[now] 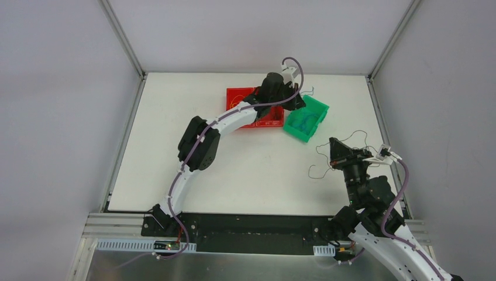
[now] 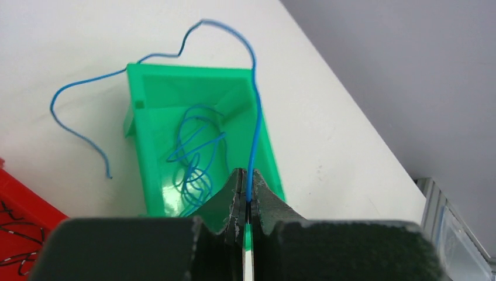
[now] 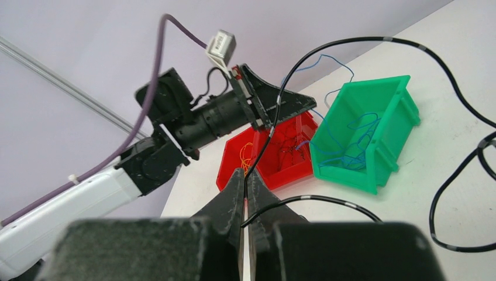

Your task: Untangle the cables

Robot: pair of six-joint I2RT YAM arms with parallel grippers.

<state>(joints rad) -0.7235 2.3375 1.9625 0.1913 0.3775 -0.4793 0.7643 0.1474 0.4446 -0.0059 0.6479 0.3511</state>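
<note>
Blue wire (image 2: 251, 164) hangs pinched in the closed left tool (image 2: 247, 175), over the green bin (image 2: 153, 170) where more blue loops (image 2: 196, 146) lie. Right tool (image 3: 245, 175) is clamped on a black wire (image 3: 362, 39) that trails across the desk (image 1: 251, 175) near that bin.

Left arm (image 1: 228, 120) stretched far forward — jaws shut; right arm (image 1: 365, 184) folded near base — jaws shut.

robotics lab cell, white table (image 1: 257, 170), grey wall panels (image 1: 58, 117), aluminium frame rails (image 1: 123, 38), 2 bolted arms (image 1: 199, 146)
</note>
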